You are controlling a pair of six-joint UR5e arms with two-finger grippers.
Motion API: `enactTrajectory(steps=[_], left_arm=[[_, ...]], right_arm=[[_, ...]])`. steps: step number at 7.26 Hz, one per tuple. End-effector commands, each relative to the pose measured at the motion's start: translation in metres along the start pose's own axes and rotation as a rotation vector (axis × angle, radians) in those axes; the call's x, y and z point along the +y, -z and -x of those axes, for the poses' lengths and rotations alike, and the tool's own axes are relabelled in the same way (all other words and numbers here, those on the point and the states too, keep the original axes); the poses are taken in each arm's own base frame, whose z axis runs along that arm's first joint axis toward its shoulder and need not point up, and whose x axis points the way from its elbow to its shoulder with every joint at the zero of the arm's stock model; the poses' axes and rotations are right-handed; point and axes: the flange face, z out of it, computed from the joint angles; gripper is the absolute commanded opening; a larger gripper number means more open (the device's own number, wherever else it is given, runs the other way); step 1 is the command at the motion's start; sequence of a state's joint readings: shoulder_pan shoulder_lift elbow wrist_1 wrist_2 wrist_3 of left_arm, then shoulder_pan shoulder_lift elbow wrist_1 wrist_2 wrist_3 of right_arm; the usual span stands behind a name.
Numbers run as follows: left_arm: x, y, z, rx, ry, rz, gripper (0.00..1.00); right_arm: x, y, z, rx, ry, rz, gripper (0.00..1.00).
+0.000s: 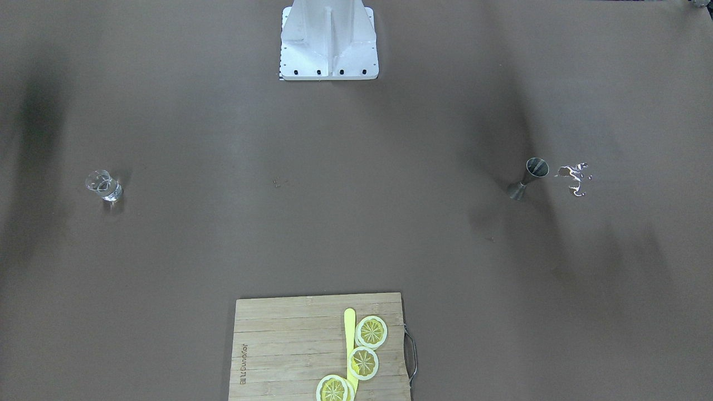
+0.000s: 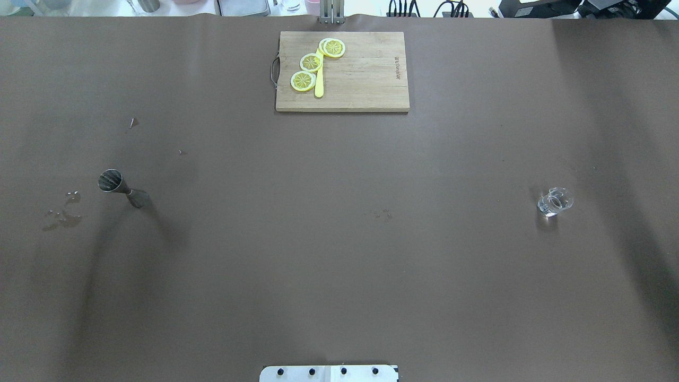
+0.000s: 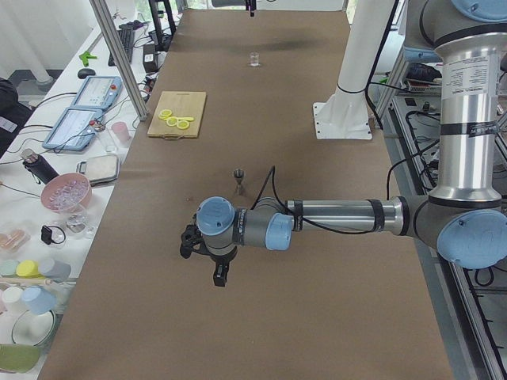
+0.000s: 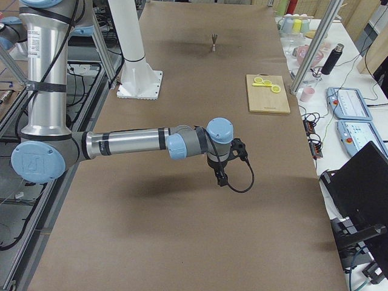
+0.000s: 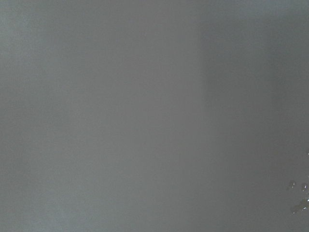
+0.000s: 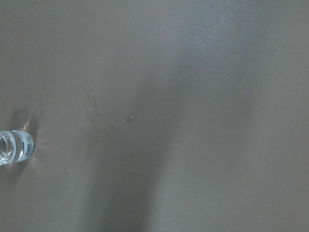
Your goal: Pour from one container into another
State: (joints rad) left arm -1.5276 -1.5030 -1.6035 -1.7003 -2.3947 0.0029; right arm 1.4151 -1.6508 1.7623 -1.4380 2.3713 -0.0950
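As jigger (image 1: 528, 178) stands upright, glass (image 1: 104, 186) stands well apart.

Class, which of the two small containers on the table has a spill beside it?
The metal jigger; a wet puddle lies beside it, unlike the clear glass.

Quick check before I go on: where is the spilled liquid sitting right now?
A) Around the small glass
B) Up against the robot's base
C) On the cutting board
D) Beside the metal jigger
D: the shiny puddle lies just beside the metal jigger without touching it. Both are on the robot's left side, far across from the glass.
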Motion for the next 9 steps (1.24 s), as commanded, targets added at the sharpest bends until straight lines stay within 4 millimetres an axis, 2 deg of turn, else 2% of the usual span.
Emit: enactTrajectory(steps=[1, 3, 4, 5, 7, 8, 9], left_arm=[[-0.001, 0.002, -0.003, 0.007, -0.002, -0.006, 0.99], [-0.001, 0.003, -0.003, 0.007, -0.002, -0.006, 0.99], [-0.003, 0.008, -0.01, 0.009, -0.02, -0.018, 0.99], [-0.008, 0.014, -0.016, 0.006, -0.027, -0.03, 0.99], [-0.012, 0.013, -0.016, 0.002, -0.026, -0.028, 0.99], [-0.015, 0.022, -0.025, 0.002, -0.042, -0.047, 0.98], [-0.033, 0.033, -0.037, 0.003, 0.01, -0.072, 0.98]], right_arm=[[-0.002, 0.003, 0.003, 0.0, 0.007, -0.009, 1.0], [-0.003, 0.005, 0.005, 0.001, 0.005, -0.013, 1.0], [-0.008, -0.004, 0.018, -0.006, -0.008, 0.002, 1.0], [-0.019, -0.016, 0.046, -0.014, -0.037, 0.024, 1.0], [-0.028, -0.016, 0.064, -0.023, -0.04, 0.012, 1.0], [-0.026, -0.019, 0.079, -0.029, -0.032, 0.009, 1.0], [-0.03, -0.017, 0.099, -0.041, -0.056, -0.006, 1.0]])
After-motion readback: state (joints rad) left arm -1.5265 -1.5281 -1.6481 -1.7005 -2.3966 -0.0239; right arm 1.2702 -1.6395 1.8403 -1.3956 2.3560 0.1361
